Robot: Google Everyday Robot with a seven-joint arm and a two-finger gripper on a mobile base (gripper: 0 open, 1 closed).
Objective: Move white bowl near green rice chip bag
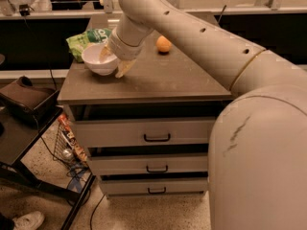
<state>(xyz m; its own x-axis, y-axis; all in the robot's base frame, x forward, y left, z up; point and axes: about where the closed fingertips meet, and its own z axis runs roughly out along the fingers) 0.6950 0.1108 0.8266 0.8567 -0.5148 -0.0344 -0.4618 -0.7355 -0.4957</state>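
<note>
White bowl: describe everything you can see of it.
The white bowl is plain, round, glossy, with sloping sides, upright at the back-left corner of the cabinet top, in front of the green rice chip bag. The gripper is open astride its right rim, one finger inside, one outside. It rests on the cabinet top.

Arm: thick cream-white tubular plastic shell (192, 32); bore a row of small dark holes, a tan seam ring and grey scuffs. Tan-fingered gripper (113, 63) was open astride the rim of the glossy round white bowl (93, 66), rear left of the grey drawer cabinet (158, 80).
</note>
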